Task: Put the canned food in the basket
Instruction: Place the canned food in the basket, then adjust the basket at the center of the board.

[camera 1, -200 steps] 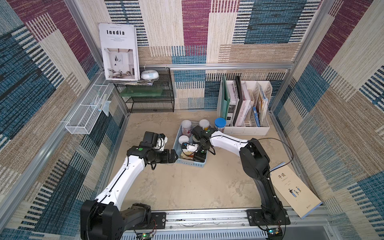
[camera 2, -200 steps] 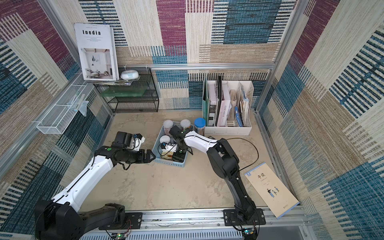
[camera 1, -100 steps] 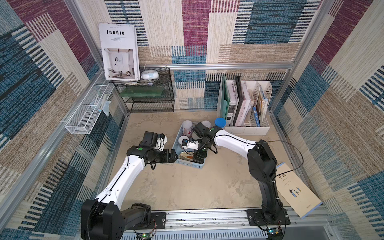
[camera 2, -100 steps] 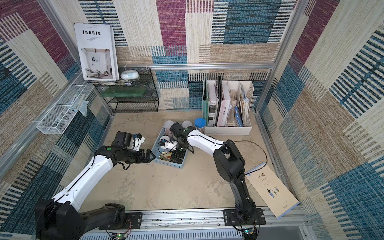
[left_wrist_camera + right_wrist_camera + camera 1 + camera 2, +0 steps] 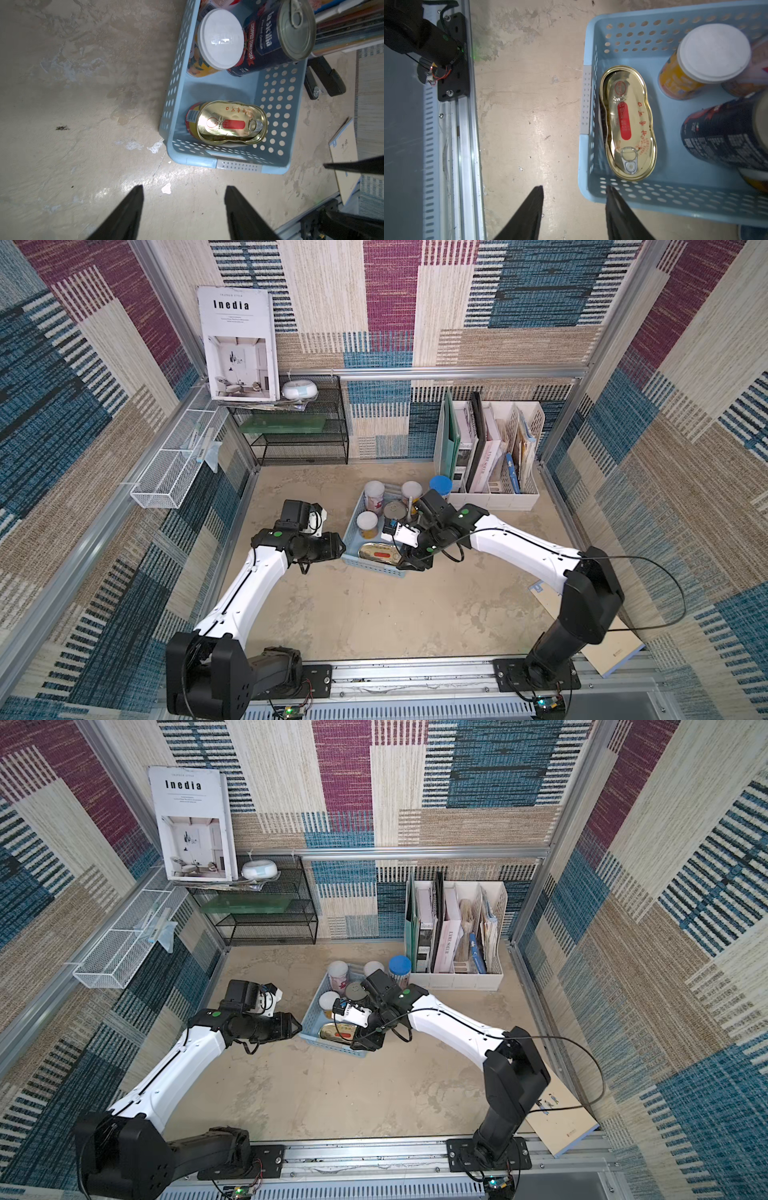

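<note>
Cans | all five seem inside basket, gold tin lying flat | left gripper, right gripper: fingers apart, empty, just outside basket | loading looks finished | next: push the basket straight

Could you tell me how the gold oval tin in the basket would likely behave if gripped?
The gold oval tin is metal, so probably rigid. Its glossy lid looks slippery. Being low and oval, lid up in the basket, it seems unlikely to roll or tip.
</note>
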Available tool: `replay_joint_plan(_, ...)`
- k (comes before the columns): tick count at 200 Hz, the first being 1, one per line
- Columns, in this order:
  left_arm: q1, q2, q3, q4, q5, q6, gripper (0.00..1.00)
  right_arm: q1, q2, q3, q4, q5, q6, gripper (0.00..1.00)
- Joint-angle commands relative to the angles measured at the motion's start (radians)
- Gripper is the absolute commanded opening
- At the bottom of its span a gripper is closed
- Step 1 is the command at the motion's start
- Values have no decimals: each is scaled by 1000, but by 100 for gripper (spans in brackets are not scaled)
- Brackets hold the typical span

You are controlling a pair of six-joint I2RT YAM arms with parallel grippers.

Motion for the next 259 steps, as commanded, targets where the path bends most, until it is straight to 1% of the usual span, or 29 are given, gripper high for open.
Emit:
replay_joint_plan(1, 7, 30, 6, 82, -17, -68, 36, 1, -96, -121, 179, 8, 203, 35)
replay_joint_plan(10, 7, 70, 11, 102, -17, -89, 29, 2, -124, -174, 219, 36, 252, 30)
replay_joint_plan(16, 7, 101, 12, 113, -28, -96, 23, 0, -135, -200, 232, 57, 274, 23)
replay_joint_plan(19, 6, 115, 12, 117, -36, -99, 21, 0, -139, -208, 236, 64, 284, 21)
replay_joint_plan(30, 7, 154, 0, 151, -60, -115, 12, -4, -146, -231, 238, 105, 313, 20)
replay_joint_plan(41, 6, 177, -22, 193, -68, -138, 7, -11, -155, -249, 242, 124, 334, 19)
replay_joint_plan(52, -1, 195, -33, 217, -68, -151, 4, -25, -174, -269, 251, 140, 351, 19)
replay_joint_plan(64, -15, 212, -38, 219, -77, -150, 3, -45, -200, -287, 265, 155, 360, 19)
replay_joint_plan(77, -38, 213, -55, 236, -75, -152, 3, -66, -230, -304, 280, 184, 370, 21)
replay_joint_plan(88, -62, 210, -66, 244, -74, -153, 4, -82, -259, -323, 298, 215, 379, 27)
replay_joint_plan(101, -81, 218, -79, 250, -76, -153, 5, -101, -283, -347, 319, 263, 406, 27)
replay_joint_plan(128, -98, 212, -120, 272, -73, -161, 5, -135, -307, -363, 321, 259, 400, 33)
replay_joint_plan(148, -121, 203, -137, 288, -65, -171, 6, -148, -313, -385, 330, 270, 395, 33)
replay_joint_plan(168, -172, 201, -151, 327, -52, -181, 7, -158, -314, -402, 337, 268, 391, 34)
replay_joint_plan(182, -204, 212, -150, 345, -63, -184, 8, -167, -315, -416, 348, 265, 390, 35)
replay_joint_plan(205, -220, 234, -149, 348, -52, -182, 8, -175, -320, -421, 343, 260, 391, 35)
replay_joint_plan(238, -235, 197, -200, 374, -44, -183, 11, -184, -343, -456, 355, 277, 383, 35)
replay_joint_plan(259, -235, 176, -208, 323, -93, -184, 15, -186, -351, -460, 363, 266, 384, 36)
